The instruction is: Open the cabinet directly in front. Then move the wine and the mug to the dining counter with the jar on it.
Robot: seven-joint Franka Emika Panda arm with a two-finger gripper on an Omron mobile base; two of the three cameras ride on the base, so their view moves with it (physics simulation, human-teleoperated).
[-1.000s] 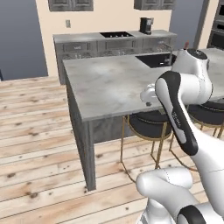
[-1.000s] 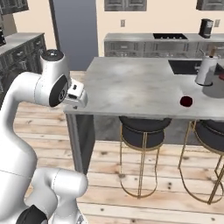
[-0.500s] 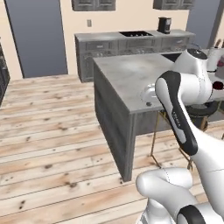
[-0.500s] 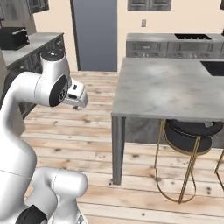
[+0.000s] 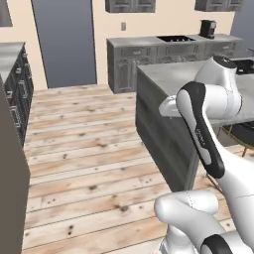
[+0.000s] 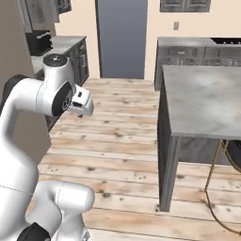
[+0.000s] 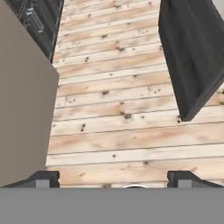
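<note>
Kitchen, marble island (image 6: pixel 202 99), grey cabinets (image 5: pixel 130 58), cooktop (image 5: pixel 175 38)

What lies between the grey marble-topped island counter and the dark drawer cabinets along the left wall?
Bare light wood plank floor separates the island counter from the dark drawer cabinets, as the left base view shows.

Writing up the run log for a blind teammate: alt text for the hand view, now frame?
The open gripper, nothing between its two dark finger tips, looks down on light plank floor. A dark grey end of the dining counter fills the upper right; a flat brownish panel covers the left, with dark base cabinets above it.
</note>
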